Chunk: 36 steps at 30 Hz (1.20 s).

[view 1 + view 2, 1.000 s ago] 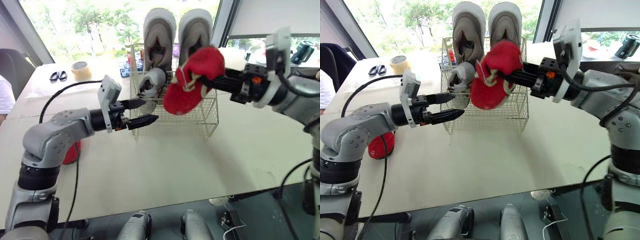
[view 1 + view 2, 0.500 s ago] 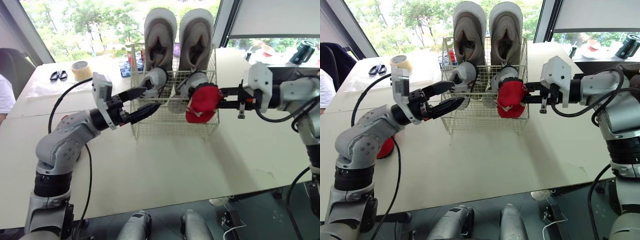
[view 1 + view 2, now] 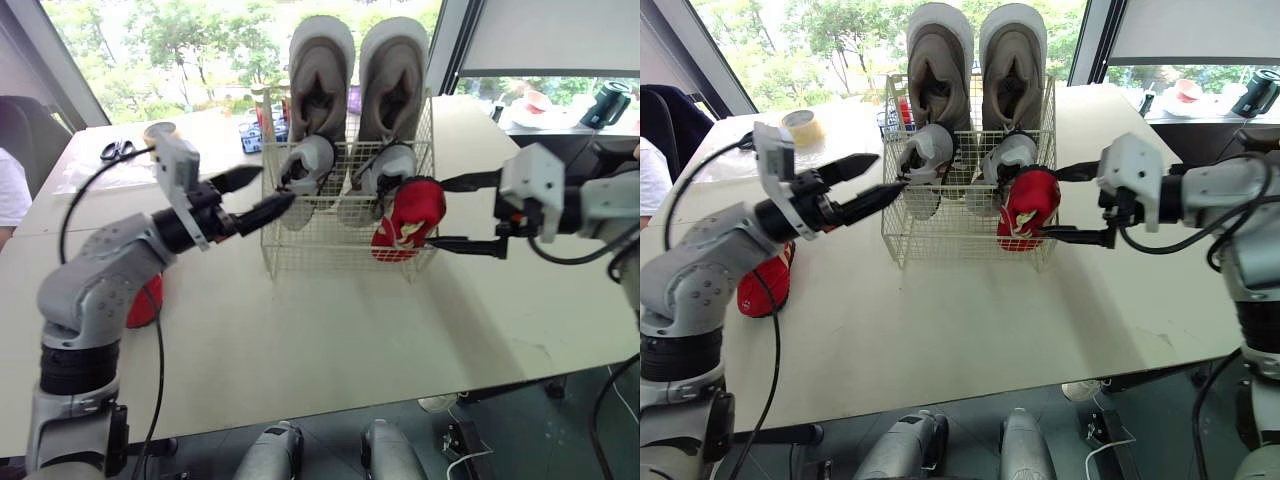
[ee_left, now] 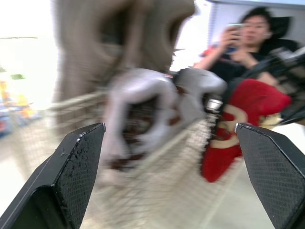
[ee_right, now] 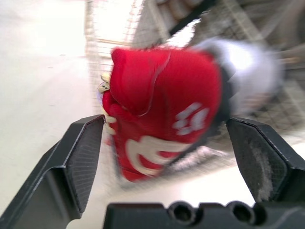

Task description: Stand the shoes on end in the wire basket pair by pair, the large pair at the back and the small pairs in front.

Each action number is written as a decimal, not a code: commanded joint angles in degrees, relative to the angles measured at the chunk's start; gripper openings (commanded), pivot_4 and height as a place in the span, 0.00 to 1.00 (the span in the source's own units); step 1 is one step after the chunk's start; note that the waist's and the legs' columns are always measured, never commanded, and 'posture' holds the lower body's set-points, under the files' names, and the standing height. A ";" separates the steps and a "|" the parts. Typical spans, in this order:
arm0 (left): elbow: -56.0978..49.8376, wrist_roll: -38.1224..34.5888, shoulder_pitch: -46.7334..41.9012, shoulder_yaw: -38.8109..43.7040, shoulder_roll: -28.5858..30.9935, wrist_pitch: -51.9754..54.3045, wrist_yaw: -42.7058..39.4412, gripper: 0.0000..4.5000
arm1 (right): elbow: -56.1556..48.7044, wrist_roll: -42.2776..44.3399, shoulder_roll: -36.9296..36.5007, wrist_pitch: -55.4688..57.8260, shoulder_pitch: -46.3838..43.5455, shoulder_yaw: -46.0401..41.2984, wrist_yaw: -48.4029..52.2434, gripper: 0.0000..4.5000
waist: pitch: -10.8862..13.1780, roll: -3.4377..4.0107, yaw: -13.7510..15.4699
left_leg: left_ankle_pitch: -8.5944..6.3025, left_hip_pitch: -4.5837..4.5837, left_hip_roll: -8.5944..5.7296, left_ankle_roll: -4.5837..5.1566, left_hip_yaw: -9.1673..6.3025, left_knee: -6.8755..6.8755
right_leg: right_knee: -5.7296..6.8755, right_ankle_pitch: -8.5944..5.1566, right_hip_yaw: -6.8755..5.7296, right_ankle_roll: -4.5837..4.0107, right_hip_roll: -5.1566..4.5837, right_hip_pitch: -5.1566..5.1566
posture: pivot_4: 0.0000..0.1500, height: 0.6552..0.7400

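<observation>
Across the pale tabletop (image 3: 330, 330), the white wire basket (image 3: 320, 250) sits upper centre. The tall grey fabric pair (image 3: 320, 70) stands at its back, the small silver-grey pair (image 3: 305, 165) in front. The small red shoe (image 3: 408, 215) stands on end at the basket's right front corner. Its red mate (image 3: 765, 285) lies left of frame on the table. The right gripper (image 3: 440, 212) brackets the upright shoe, jaws spread wide. The left gripper (image 3: 272, 186), jaws parted too, hovers at the basket's left edge. The danger is a finger snagging wire or shoe and toppling it.

Showing rounded grey arm shells (image 3: 100, 270), carrying white boxy wrist housings (image 3: 535, 180), trailing thin black cables (image 3: 158, 360), ending in tapered black fingers (image 4: 71, 181) with fine cross-hatched inner pads (image 4: 269, 167).
</observation>
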 commanded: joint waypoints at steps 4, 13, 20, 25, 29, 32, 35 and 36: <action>7.26 9.13 -4.80 8.33 9.95 11.03 18.13 1.00 | -1.25 6.60 2.28 4.24 -16.45 -3.36 -1.99 0.99 | 0.06 0.07 -0.64 | -0.01 0.03 0.02 0.01 0.07 -0.06 | 0.10 0.00 0.07 -0.01 0.02 -0.11 | 1.00 1.00; 20.17 12.48 0.04 7.81 29.25 33.47 12.53 1.00 | -5.43 8.55 12.73 4.74 -19.39 7.19 3.10 0.99 | 0.14 -0.31 -0.54 | -0.01 0.09 -0.02 0.00 0.08 -0.17 | 0.08 0.00 0.03 0.00 -0.01 -0.10 | 1.00 1.00; 22.77 14.12 7.13 5.60 33.36 32.67 4.50 1.00 | -4.67 6.83 15.71 2.73 -19.02 8.80 3.76 0.99 | 0.17 -0.38 0.36 | -0.01 0.08 -0.02 -0.01 -0.06 -0.15 | 0.09 0.00 -0.09 -0.03 -0.06 -0.04 | 1.00 1.00; 26.01 16.16 6.05 -0.01 29.63 29.08 1.10 1.00 | -6.48 7.84 15.99 4.18 -19.35 7.98 2.84 0.99 | 0.17 -0.38 -0.05 | 0.00 0.09 0.01 -0.03 -0.06 -0.16 | 0.13 0.03 -0.09 -0.07 -0.05 -0.08 | 1.00 1.00; 32.79 19.87 2.42 -5.41 26.45 24.56 -0.75 1.00 | -9.00 9.33 15.31 6.51 -19.38 6.46 1.45 0.99 | 0.17 -0.41 -0.26 | 0.03 0.08 0.01 -0.08 -0.02 -0.19 | 0.14 0.03 -0.07 -0.08 -0.04 -0.13 | 1.00 1.00; 39.87 23.49 -1.26 -8.89 23.73 20.34 -1.93 1.00 | -11.24 10.55 14.47 8.75 -19.08 5.07 -0.12 0.99 | 0.17 -0.42 -0.14 | 0.04 0.08 0.01 -0.08 -0.02 -0.18 | 0.15 0.03 -0.08 -0.08 -0.04 -0.13 | 1.00 1.00; 46.83 26.76 -5.02 -10.58 21.54 15.91 -2.96 0.88 | -13.23 11.31 13.55 10.72 -18.47 3.86 -1.69 1.00 | 0.15 -0.44 0.21 | 0.02 0.09 -0.02 -0.04 -0.05 -0.13 | 0.17 0.03 -0.11 -0.07 -0.05 -0.08 | 1.00 1.00; 48.41 27.33 -5.96 -10.60 21.02 14.81 -3.39 0.83 | -13.72 11.47 13.31 11.21 -18.25 3.56 -2.17 1.00 | 0.14 -0.45 0.29 | 0.02 0.09 -0.01 -0.04 -0.05 -0.11 | 0.18 0.03 -0.13 -0.07 -0.05 -0.07 | 1.00 1.00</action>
